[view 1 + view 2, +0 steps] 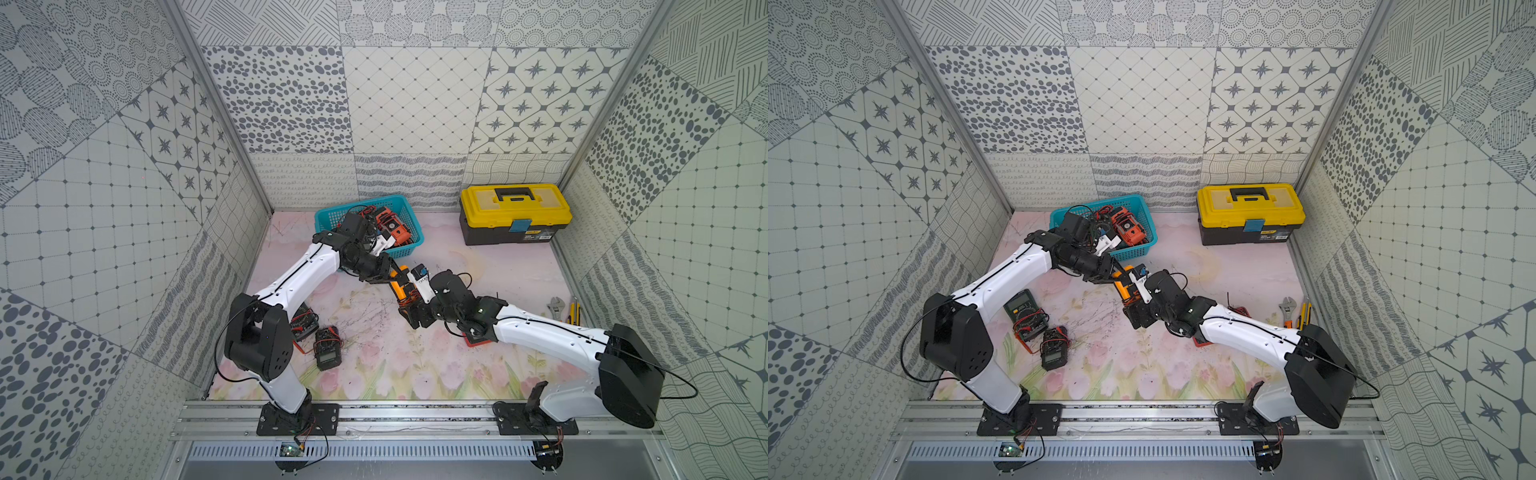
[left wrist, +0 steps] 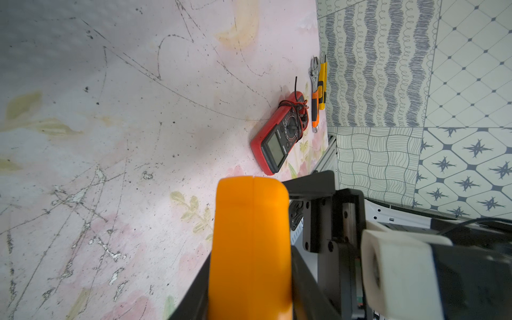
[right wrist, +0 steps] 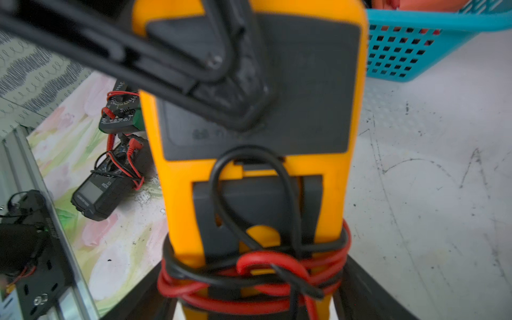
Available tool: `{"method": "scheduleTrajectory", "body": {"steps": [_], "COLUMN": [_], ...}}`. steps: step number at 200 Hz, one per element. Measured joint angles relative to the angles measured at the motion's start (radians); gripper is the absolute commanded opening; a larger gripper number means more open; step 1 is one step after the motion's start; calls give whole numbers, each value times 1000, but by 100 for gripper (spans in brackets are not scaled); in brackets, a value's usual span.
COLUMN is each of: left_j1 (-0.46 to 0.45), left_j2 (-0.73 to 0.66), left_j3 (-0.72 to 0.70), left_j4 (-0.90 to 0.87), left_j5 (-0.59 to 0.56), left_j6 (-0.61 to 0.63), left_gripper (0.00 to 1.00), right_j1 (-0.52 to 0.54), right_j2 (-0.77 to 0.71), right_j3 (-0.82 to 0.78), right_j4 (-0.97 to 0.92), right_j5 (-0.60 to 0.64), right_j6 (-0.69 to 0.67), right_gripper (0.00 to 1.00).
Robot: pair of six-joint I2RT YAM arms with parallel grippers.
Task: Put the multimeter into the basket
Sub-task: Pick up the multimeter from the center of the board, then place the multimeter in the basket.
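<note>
Right gripper [image 1: 409,309] straddles wire-wrapped lower end of yellow multimeter [image 1: 397,286]; squeezing or slack, cannot tell. Meter hangs off table [image 1: 478,270], between grippers. Left gripper [image 1: 392,274] clamped across its flat faces at upper end. Basket [image 1: 415,226] just beyond, other meters [image 1: 390,226] already inside. Judgement: rigid, fairly hefty, rubbery casing (decent friction); hold bare body mid-length, avoid loose leads [image 3: 194,288].

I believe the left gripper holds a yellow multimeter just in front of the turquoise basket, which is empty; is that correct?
Not quite: the basket is not empty; both top views show an orange multimeter and leads in it. The left gripper does hold the yellow multimeter just in front of it.
</note>
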Motion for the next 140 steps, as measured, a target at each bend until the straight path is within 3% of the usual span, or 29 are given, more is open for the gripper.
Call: {"method": "scheduleTrajectory", "body": {"steps": [28, 69, 111, 140], "left_j1": [-1, 27, 107, 163], "left_j2": [-54, -118, -145, -147], "left_j3": [38, 109, 133, 89], "left_j4": [-7, -4, 46, 171], "left_j5": [-66, -254, -447, -579], "left_j6": [22, 115, 262, 411], "left_gripper": [0, 0, 0, 0], "right_j1": [-2, -14, -16, -16], "right_j2": [-51, -196, -311, -347], "right_j3": [3, -3, -6, -22], "right_j4": [-6, -25, -90, -133], "right_j5": [36, 69, 125, 153], "right_j6": [23, 90, 169, 208], "right_gripper": [98, 98, 98, 98]}}
